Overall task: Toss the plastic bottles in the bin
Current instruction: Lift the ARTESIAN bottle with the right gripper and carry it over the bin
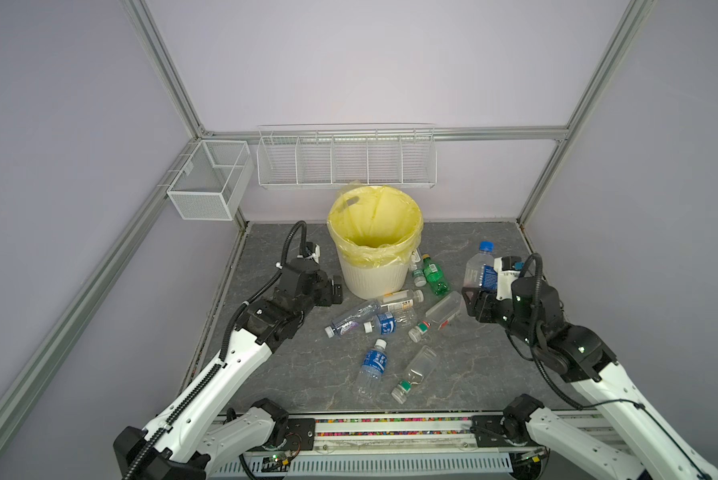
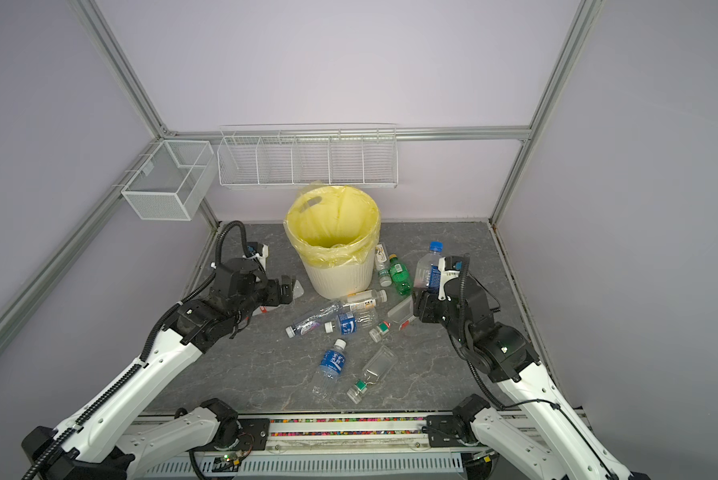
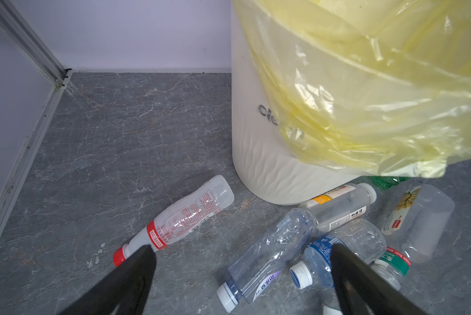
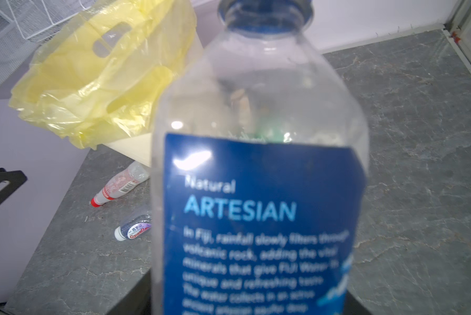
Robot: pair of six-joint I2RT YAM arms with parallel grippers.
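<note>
Nearest us, well out from the bin (image 1: 373, 280) on its near side, two of the plastic bottles lie flat and apart: a blue-labelled bottle (image 1: 373, 365) with a white cap and a square clear bottle (image 1: 419, 370) with a green neck band. Closer in, four more huddle in front of the bin's base. They are a purple-labelled bottle (image 1: 351, 319), a short blue-labelled bottle (image 1: 388, 323) just beside it, an orange-labelled bottle (image 1: 403, 297) against the bin's foot, and a square red-labelled bottle (image 1: 440, 313) toward the right arm's side.

Level with the bin, our left gripper (image 1: 335, 291) hovers just beside its wall, jaws spread fully wide with nothing between them. In the left wrist view a red-capped bottle (image 3: 185, 218) lies on the tabletop (image 3: 106, 131) below it, just off the bin's base.

On the bin's other side, our right gripper (image 1: 480, 291) is clamped on the lower body of a Fiji bottle (image 1: 480, 266), its jaws kept part-way open by the bottle's width. This bottle is clear with a dark blue label and a blue cap, and it is near the bin but apart from it. Between it and the bin lie a green bottle (image 1: 434, 274) and a small green-labelled bottle (image 1: 417, 274).

The bin stands upright with its yellow bag (image 1: 374, 216) folded over the rim. Behind the bin, white wire baskets (image 1: 345, 166) hang on the wall.
</note>
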